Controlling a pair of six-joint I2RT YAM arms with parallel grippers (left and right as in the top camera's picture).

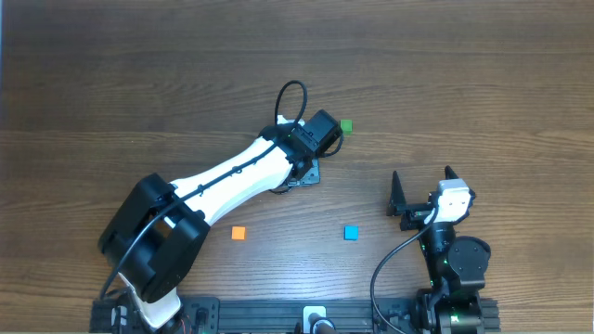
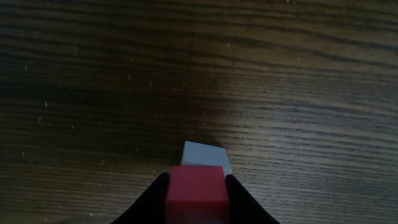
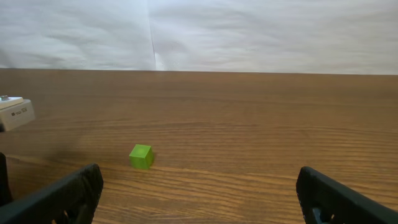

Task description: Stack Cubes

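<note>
left gripper (image 2: 197,178): pinching the red cube (image 2: 194,194), one dark finger on each side face of it.
left arm (image 1: 232,176): reaches from its base at the lower left up to mid-table; the wrist sits over the centre, angled toward the far right.
red cube: in the left gripper's grip, top face showing in the left wrist view, squarely between the fingers.
white cube (image 2: 205,154): on the table (image 1: 111,74), right past the red cube in the left wrist view. The red one overlaps its near edge. Cannot tell if the two touch, or if red sits on it or hangs above it.
green cube (image 1: 346,125): on the table just beside the left wrist, on its far right side in the top view. Standing alone, flat on the wood. Also seen ahead of the right gripper in the right wrist view.
orange cube (image 1: 238,233): on the table near the arm bases, beside the left arm's lower link, nothing touching it.
blue cube (image 1: 351,232): on the table, same row as orange, well apart from it, nearer the right arm (image 1: 450,250).
right gripper (image 1: 421,176): fingers spread wide, nothing between them, high over bare wood above its own base. Well apart from every cube.
</note>
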